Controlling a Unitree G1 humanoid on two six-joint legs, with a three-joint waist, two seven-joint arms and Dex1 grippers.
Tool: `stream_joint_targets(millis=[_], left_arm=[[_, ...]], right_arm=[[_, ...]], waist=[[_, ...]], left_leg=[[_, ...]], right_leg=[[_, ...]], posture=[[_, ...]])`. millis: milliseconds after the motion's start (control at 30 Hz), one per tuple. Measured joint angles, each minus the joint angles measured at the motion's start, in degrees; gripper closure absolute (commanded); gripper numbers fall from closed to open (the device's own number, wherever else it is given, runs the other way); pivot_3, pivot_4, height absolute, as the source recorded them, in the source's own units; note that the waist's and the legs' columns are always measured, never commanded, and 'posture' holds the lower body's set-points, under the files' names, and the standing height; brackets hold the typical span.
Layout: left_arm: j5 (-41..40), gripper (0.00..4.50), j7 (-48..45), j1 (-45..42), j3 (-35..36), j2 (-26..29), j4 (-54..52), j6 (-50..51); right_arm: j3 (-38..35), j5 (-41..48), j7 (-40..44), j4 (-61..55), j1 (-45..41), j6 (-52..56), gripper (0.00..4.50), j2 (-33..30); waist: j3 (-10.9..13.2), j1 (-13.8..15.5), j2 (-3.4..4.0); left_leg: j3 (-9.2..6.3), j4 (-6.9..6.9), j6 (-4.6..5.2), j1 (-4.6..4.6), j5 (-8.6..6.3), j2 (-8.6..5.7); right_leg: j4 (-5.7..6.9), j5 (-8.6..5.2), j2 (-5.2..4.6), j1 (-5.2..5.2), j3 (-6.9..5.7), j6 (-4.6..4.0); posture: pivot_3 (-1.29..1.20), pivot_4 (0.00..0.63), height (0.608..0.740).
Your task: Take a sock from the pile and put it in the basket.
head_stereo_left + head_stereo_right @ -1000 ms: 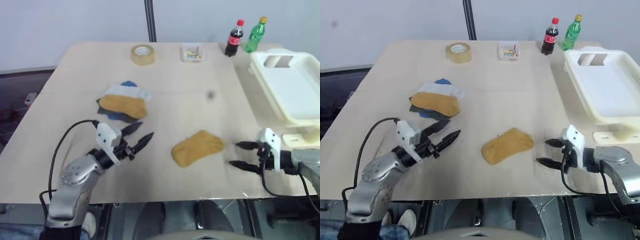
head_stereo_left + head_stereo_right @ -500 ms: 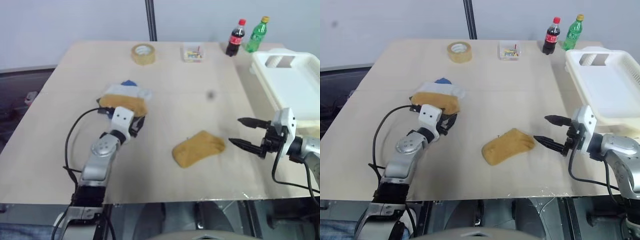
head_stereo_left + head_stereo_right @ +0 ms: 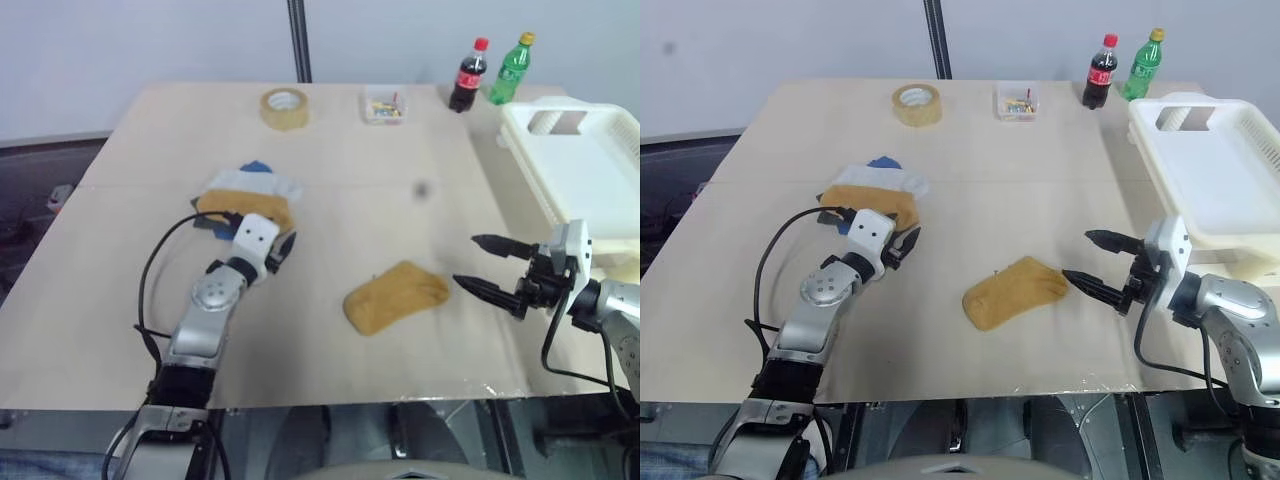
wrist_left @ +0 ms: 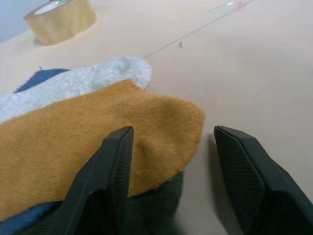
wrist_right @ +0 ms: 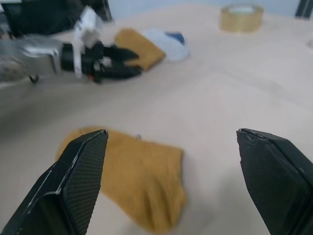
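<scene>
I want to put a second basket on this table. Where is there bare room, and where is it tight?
Free: the broad tabletop between the tape roll, the sock pile and the cream basket; also the near-left corner. Crowded: around the pile, where the left gripper sits, and between the loose mustard sock and the right gripper.

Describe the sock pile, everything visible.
The pile is a small flat heap of knit fabric socks on the left part of the table, short of the tape roll. A mustard-yellow sock lies on top, over a white one, with blue and dark grey-green edges showing beneath. The left gripper, jaws open, sits at its near corner, one finger over the yellow sock's edge.
</scene>
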Motion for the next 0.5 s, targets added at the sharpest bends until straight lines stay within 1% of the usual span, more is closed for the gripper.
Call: stream_joint_targets(millis=[33,67,100,133,200,500], left_arm=[[0.1,2.5,0.0,0.0,0.0,0.0,0.1,0.0],[0.2,2.99,0.0,0.0,-0.1,-0.1,0.3,0.0],[0.3,3.2,0.0,0.0,-0.2,-0.1,0.4,0.0],[0.7,3.82,0.0,-0.1,-0.2,-0.1,0.4,0.0],[1.2,4.45,0.1,-0.7,-0.1,0.1,0.6,-0.1],[1.7,4.45,0.4,-1.2,-0.1,-0.8,0.8,-0.1]], right_arm=[[0.0,0.1,0.1,0.0,0.0,-0.4,0.0,0.0],[0.0,0.4,0.3,0.0,0.0,-0.8,0.0,0.1],[0.0,0.5,0.4,0.0,0.0,-0.9,0.0,0.2],[0.0,0.7,0.6,0.0,0.0,-1.1,0.0,0.2],[0.0,1.1,1.1,0.0,0.0,-2.0,0.0,0.2],[0.0,1.4,1.7,-0.1,0.0,-4.4,0.0,1.1]], waist=[[0.0,0.0,0.0],[0.0,0.0,0.0],[0.0,0.0,0.0],[0.0,0.0,0.0],[0.0,0.0,0.02],[0.0,0.2,0.02]], left_leg=[[0.0,0.0,0.0,0.0,0.0,0.0],[-0.01,0.0,0.0,0.0,0.0,0.0],[-0.01,0.0,0.0,0.0,0.0,0.0],[-0.01,0.0,0.0,0.0,0.0,0.0],[-0.01,0.0,0.0,0.01,0.0,0.0],[-0.02,0.02,0.0,0.0,0.0,-0.01]], right_leg=[[0.0,0.0,0.0,0.0,0.0,0.0],[0.0,0.0,0.0,0.0,-0.01,0.0],[0.0,0.0,0.01,0.0,-0.01,0.0],[0.01,0.0,0.01,0.0,-0.01,0.0],[0.02,0.0,0.0,0.0,-0.01,0.0],[0.01,0.01,-0.01,0.01,-0.02,0.01]], posture=[[0.0,0.15,0.74],[0.0,0.15,0.74],[0.0,0.15,0.74],[0.0,0.15,0.74],[0.0,0.15,0.74],[0.0,0.15,0.74]])
